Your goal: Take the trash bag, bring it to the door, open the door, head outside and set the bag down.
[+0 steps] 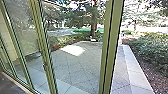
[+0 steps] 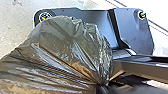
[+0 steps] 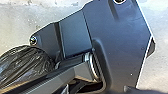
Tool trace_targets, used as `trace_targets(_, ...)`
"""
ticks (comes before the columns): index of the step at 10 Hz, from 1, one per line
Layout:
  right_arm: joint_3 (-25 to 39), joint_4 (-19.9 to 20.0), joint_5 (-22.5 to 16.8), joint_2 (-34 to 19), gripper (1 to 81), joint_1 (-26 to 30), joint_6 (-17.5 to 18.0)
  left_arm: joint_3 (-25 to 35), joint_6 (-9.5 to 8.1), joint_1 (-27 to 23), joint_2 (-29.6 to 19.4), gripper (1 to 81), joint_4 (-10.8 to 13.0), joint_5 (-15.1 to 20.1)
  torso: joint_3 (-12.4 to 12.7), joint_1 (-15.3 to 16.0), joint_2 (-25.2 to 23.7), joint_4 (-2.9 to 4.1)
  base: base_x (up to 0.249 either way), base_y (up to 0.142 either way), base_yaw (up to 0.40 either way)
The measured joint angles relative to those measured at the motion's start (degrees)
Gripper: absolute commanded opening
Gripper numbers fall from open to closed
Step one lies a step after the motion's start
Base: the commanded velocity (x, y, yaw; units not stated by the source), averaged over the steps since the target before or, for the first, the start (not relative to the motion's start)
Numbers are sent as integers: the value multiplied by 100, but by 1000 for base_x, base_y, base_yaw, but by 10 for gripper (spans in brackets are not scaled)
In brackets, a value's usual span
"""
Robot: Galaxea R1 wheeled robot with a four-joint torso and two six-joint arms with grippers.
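A dark trash bag (image 2: pixel 62 47) hangs from the left gripper (image 2: pixel 102 87) of a Galaxea R1 robot near a green-framed door (image 1: pixel 43 47), its plastic bunched to a tight neck where the fingers appear pressed together on it. From that pinch the bag's body fans out and swells, its long axis apparently running downward from the neck, so that on setting down the full, rounded end should meet the ground first. The left arm is the one that matters; the state of the right gripper cannot be told.

The right wrist view shows the bag's rounded, creased side, just beside the robot's jointed bar (image 3: pixel 55 77) and partly hidden by it, while the left wrist view gives the gathered neck. The head view supplies the route: green uprights and glass from the left to the centre of the frame, a thick post (image 1: pixel 110 47) right of centre, and paving (image 1: pixel 72 65) in the lower middle, with shrubs (image 1: pixel 152 47) at the right edge. Whether the door stands open cannot be told. The loose plastic could snag on the frame in passing.
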Motion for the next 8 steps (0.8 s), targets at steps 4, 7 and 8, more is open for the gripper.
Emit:
trace_targets(4,-66,-29,2,124,811,-35,0,-20,151,0,49,10,0,-1,0,0,0,0,0,0,0)
trace_targets(7,-88,-32,83,127,811,-55,-2,-24,177,0,96,10,0,-1,0,0,0,0,0,0,0)
trace_targets(8,-90,-32,140,155,811,-63,0,-24,221,0,106,10,0,0,0,0,0,0,0,0,0)
